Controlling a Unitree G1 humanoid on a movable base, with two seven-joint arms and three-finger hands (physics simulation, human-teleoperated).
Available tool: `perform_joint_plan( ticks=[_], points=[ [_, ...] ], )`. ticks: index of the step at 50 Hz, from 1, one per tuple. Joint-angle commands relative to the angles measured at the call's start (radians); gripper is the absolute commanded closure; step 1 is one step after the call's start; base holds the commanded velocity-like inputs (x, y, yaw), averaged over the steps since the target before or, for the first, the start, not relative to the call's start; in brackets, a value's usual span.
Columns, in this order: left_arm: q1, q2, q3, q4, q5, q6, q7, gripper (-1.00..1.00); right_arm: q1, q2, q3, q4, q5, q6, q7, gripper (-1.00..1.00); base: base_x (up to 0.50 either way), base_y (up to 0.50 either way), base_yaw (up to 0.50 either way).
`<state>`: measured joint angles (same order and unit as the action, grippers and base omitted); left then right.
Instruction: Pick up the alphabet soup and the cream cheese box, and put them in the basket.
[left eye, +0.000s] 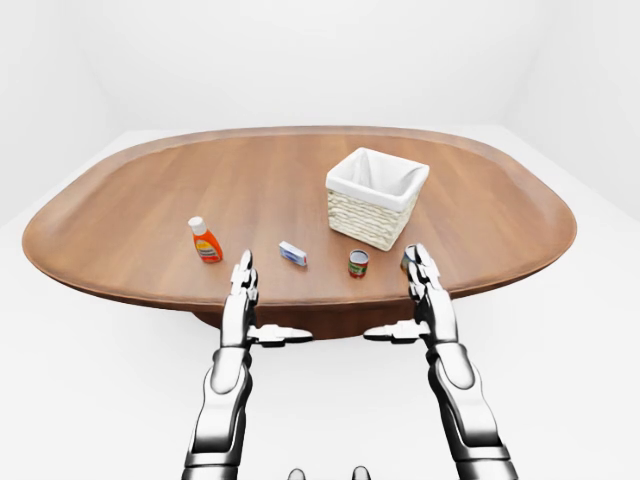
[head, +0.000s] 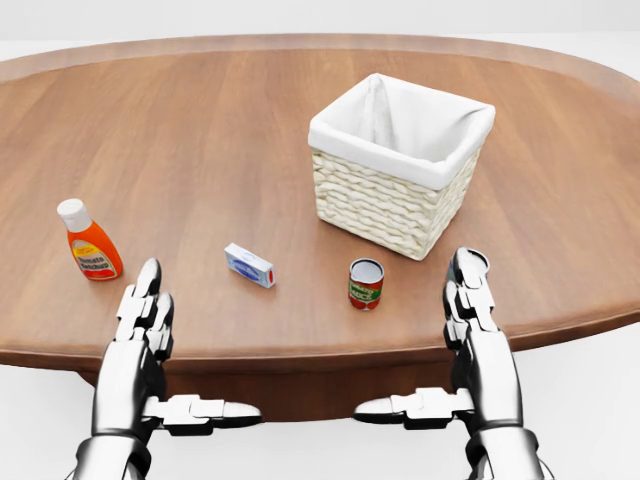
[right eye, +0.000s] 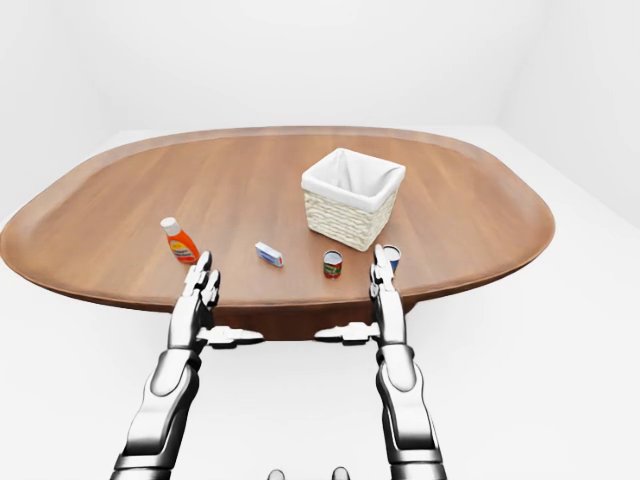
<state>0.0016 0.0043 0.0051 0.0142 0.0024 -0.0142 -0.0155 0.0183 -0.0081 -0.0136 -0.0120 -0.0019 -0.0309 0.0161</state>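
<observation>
We are holding both chrome three-finger robot hands out low at the near rim of the oval brown wooden table (head: 250, 150). The left robot hand (head: 150, 350) is spread open, fingers straight, thumb sticking inward, holding nothing. The right robot hand (head: 465, 345) is doing the same, empty.

Just beyond the hands, we are seeing the small cylindrical tomato sauce can with red and green label (head: 366, 283) standing upright, nearer the right robot hand, close to the basket's near corner. It is looking rigid and smooth, probably the heavier item; we would be taking it round the side wall at mid height, watching for slip.

Left of it, the small flat white and blue cream cheese box (head: 249, 265) is lying flat, apart from the can. Likely light cardboard, crushable; we would be pinching it across the narrow sides.

Further left, an orange plastic bottle with white cap (head: 89, 242) is standing upright.

Beyond the can, the square woven wicker basket with white cloth liner (head: 380, 205) is sitting open-topped, nothing visible inside.

Partly hidden behind the right fingers in the right-eye view, another small can (right eye: 392, 256) is showing.
</observation>
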Motion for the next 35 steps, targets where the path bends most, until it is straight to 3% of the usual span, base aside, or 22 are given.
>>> perform_joint_plan(
  ticks=[1,4,7,12,17,21,24,30,31,35],
  points=[
    [-0.007,0.007,0.006,0.075,0.014,-0.057,-0.023,-1.0,0.061,-0.009,-0.021,-0.078,-0.013,-0.056,0.03,-1.0,0.0,0.0,0.0],
    [-0.006,0.005,0.004,0.096,0.013,-0.073,-0.026,-1.0,0.074,-0.008,-0.02,-0.107,-0.019,-0.056,0.031,-1.0,0.0,0.0,0.0],
    [0.001,0.004,-0.001,0.063,0.015,-0.054,-0.026,-1.0,0.083,-0.007,-0.017,-0.123,-0.027,-0.056,0.033,-1.0,0.0,0.0,0.0],
    [0.002,0.002,-0.006,0.07,0.021,-0.062,-0.026,-1.0,0.093,-0.006,-0.022,-0.145,-0.018,-0.056,0.042,-1.0,0.0,0.0,0.0],
    [0.001,0.002,-0.005,0.078,0.017,-0.07,-0.029,-1.0,0.094,-0.004,-0.018,-0.156,-0.013,-0.056,0.049,-1.0,0.0,-0.5,0.0],
    [0.01,0.002,-0.006,0.048,0.014,-0.053,-0.033,-1.0,0.102,-0.004,-0.014,-0.178,-0.017,-0.056,0.052,-1.0,0.0,-0.5,0.0],
    [0.005,0.002,-0.004,0.069,0.014,-0.071,-0.033,-1.0,0.103,-0.003,-0.012,-0.183,-0.015,-0.056,0.056,-1.0,0.0,-0.5,0.0],
    [0.017,0.002,-0.007,0.04,0.016,-0.058,-0.034,-1.0,0.105,-0.003,-0.012,-0.185,-0.018,-0.056,0.055,-1.0,0.0,-0.5,0.0],
    [0.012,0.003,-0.004,0.057,0.018,-0.073,-0.03,-1.0,0.103,-0.003,-0.013,-0.19,-0.025,-0.056,0.049,-1.0,0.0,0.0,0.0],
    [0.01,0.003,-0.003,0.056,0.02,-0.07,-0.028,-1.0,0.106,-0.003,-0.017,-0.201,-0.01,-0.056,0.057,-1.0,0.0,0.0,0.0]
  ],
)
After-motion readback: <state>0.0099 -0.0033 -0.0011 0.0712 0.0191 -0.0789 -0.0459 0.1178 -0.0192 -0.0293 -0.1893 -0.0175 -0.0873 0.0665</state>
